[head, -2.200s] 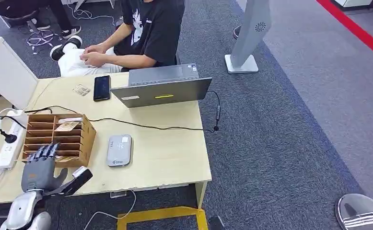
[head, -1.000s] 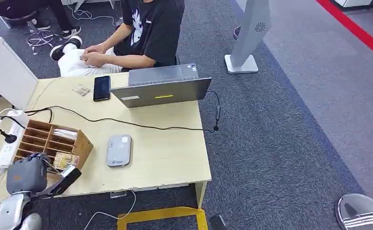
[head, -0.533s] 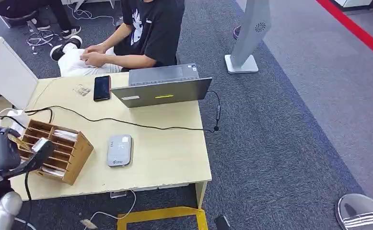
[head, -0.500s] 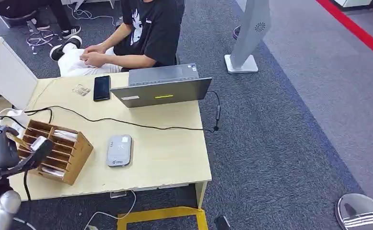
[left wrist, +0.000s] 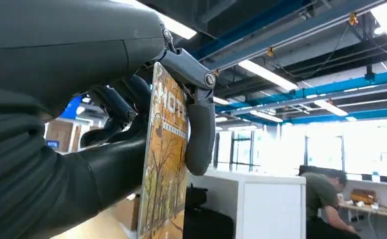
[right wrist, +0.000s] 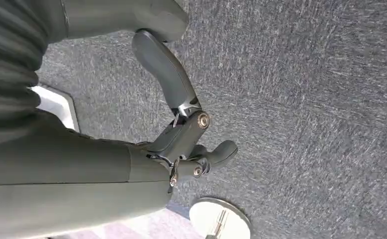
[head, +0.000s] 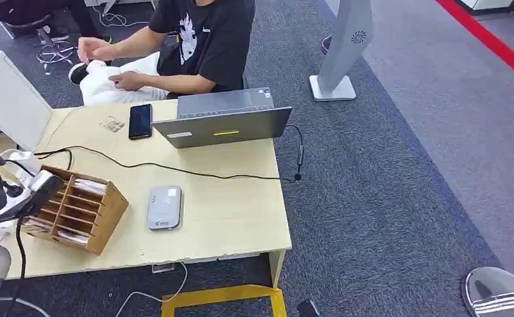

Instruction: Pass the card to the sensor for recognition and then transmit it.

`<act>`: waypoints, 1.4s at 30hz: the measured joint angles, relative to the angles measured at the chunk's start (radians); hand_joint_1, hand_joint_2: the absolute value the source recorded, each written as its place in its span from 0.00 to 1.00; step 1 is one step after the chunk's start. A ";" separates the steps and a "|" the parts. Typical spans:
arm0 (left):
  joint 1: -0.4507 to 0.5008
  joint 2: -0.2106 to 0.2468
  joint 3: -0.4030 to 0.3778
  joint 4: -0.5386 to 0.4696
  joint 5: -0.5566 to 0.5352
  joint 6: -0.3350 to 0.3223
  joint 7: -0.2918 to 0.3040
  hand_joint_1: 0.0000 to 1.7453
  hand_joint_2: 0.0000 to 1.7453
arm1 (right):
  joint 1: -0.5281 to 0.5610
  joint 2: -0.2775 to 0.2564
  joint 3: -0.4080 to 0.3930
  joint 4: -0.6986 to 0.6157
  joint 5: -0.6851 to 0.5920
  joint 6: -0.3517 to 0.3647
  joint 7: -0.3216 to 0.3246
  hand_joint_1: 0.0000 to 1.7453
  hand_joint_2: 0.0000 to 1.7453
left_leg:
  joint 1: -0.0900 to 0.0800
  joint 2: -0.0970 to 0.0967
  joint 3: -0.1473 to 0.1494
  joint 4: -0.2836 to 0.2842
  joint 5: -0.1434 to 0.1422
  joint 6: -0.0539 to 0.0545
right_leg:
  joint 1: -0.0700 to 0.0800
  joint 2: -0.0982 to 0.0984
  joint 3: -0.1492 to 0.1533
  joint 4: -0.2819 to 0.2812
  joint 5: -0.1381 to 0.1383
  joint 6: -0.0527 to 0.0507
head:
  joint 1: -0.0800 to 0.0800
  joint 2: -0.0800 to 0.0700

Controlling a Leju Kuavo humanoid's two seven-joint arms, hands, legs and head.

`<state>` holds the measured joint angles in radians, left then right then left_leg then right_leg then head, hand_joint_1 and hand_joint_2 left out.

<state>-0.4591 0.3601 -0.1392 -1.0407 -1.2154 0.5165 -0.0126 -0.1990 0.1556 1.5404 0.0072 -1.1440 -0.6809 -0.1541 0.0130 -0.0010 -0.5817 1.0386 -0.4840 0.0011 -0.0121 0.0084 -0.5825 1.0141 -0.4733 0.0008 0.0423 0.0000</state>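
Left hand [left wrist: 132,134] clamped on card [left wrist: 164,164] held edge-up over table's left end, sensor [head: 164,207] lying well off rightward past wooden organizer [head: 76,210]; right hand [right wrist: 181,134] hanging empty, fingers apart.

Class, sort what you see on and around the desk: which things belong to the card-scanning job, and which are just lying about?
Belongs to the job:
left hand
card it holds
grey sensor
wooden card rack

Just lying about:
laptop
black phone
power strip
black cable
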 joint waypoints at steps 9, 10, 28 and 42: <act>-0.067 0.026 0.018 0.036 -0.057 0.022 0.052 1.00 1.00 | 0.008 -0.012 0.000 0.000 0.005 0.000 0.000 0.00 1.00 | 0.000 0.000 0.000 0.000 0.000 0.000 | 0.000 0.000 0.000 0.000 0.000 0.000 | 0.000 0.000; -0.086 0.027 0.026 0.055 -0.058 0.032 0.056 1.00 1.00 | 0.010 -0.014 0.000 0.000 0.002 0.000 0.000 0.00 1.00 | 0.000 0.000 0.000 0.000 0.000 0.000 | 0.000 0.000 0.000 0.000 0.000 0.000 | 0.000 0.000; -0.186 -0.060 0.046 0.159 -0.081 0.088 -0.017 1.00 1.00 | 0.018 -0.039 0.000 0.000 -0.003 0.000 -0.011 0.00 1.00 | 0.000 0.001 0.000 0.001 0.000 0.000 | 0.000 0.001 0.000 0.000 0.000 0.000 | 0.000 0.000; -0.196 -0.084 0.045 0.155 -0.068 0.082 -0.018 1.00 1.00 | 0.020 -0.044 0.000 0.000 -0.003 0.000 -0.011 0.00 1.00 | 0.000 0.001 0.000 0.001 0.000 0.000 | 0.000 0.001 0.000 0.000 0.000 0.000 | 0.000 0.000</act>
<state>-0.6547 0.2766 -0.0942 -0.8858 -1.2837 0.5989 -0.0301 -0.1794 0.1114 1.5400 0.0072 -1.1475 -0.6809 -0.1648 0.0129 0.0003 -0.5816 1.0391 -0.4837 0.0007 -0.0122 0.0097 -0.5829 1.0141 -0.4729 0.0007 0.0424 0.0000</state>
